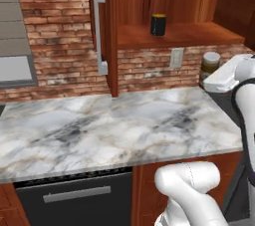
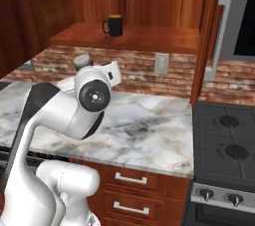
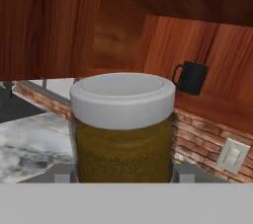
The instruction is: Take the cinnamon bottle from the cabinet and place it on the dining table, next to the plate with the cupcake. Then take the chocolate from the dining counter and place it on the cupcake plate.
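Left base view: the brown-filled, grey-lidded cinnamon bottle is seen out of the cabinet, over the marble counter's right end. Right base view: its lid peeks behind the wrist, carried upright for transport. Hand view: the gripper is clamped on the bottle, fingertips flanking it; black mug left shelved.

1. Marble counter, backed by a brick wall.
2. Open wooden cabinet shelf bearing a black mug (upright, yellow-rimmed).
3. Wall outlet below the shelf.
4. Cinnamon bottle at the right, pale lid, partly behind the white arm.
5. Dark drawer with a grey handle, under the counter.
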{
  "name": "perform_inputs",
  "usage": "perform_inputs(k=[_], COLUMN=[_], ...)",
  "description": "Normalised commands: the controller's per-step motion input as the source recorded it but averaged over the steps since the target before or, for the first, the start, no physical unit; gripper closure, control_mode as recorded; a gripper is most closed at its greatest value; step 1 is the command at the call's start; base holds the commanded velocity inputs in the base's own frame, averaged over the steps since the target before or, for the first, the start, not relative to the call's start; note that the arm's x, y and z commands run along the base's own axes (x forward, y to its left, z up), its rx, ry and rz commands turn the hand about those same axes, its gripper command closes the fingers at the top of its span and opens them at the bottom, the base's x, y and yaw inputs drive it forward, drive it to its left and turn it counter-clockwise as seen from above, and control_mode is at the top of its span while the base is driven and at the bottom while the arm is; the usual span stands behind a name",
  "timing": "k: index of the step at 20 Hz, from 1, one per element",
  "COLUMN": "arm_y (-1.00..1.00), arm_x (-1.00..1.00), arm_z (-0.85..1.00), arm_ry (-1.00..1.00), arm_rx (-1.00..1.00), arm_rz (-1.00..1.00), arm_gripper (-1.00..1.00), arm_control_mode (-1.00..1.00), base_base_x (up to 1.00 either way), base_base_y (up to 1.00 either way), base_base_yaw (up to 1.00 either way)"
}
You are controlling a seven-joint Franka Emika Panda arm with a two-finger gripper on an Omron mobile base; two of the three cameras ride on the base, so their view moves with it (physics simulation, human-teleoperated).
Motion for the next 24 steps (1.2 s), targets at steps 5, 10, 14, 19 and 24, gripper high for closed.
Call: perform_inputs(k=[5,10,14,19,24], arm_y=[0.0,0.0,0.0,0.0,0.0], arm_x=[0.0,0.0,0.0,0.0,0.0], arm_z=[0.0,0.0,0.0,0.0,0.0], arm_ry=[0.0,0.0,0.0,0.0,0.0], arm_rx=[0.0,0.0,0.0,0.0,0.0], arm_rz=[0.0,0.0,0.0,0.0,0.0], arm_gripper=[1.0,1.0,1.0,1.0,1.0], arm_control_mode=[1.0,1.0,1.0,1.0,1.0], base_base_x=[-0.79,-0.41,-0.18,-0.02,0.0], base_base_y=[0.79,0.59,0.45,0.23,0.1], base_base_yaw=[0.55,0.82,0.94,1.0,1.0])
